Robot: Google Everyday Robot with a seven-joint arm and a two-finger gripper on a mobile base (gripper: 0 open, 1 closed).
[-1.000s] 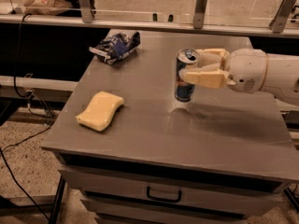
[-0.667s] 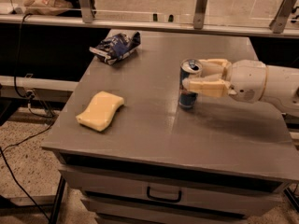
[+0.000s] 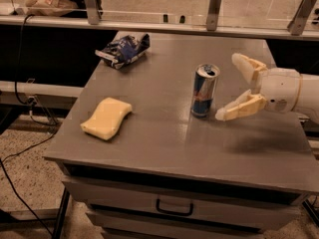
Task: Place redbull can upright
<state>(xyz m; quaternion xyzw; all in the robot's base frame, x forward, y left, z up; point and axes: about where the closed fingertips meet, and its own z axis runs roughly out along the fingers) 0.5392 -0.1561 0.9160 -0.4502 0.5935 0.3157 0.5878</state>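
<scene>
The redbull can (image 3: 204, 90), slim silver-and-blue with a red logo and a pull-tab top, stands upright on the grey table (image 3: 164, 138), right of its middle. My gripper (image 3: 230, 86) reaches in from the right edge, just right of the can. Its cream fingers are spread wide open, one above and behind (image 3: 247, 66), one lower and nearer (image 3: 239, 108). They do not touch the can, and the gripper holds nothing.
A yellow sponge (image 3: 106, 117) lies on the table's left front. A wrinkly blue-and-white snack bag (image 3: 123, 49) lies at the back left. A drawer handle (image 3: 174, 208) shows below the front edge. A rail with metal posts runs behind the table. Cables hang at the left.
The gripper was shut around the can, holding it. It has opened and drawn back to the right, leaving the can standing upright on the table.
</scene>
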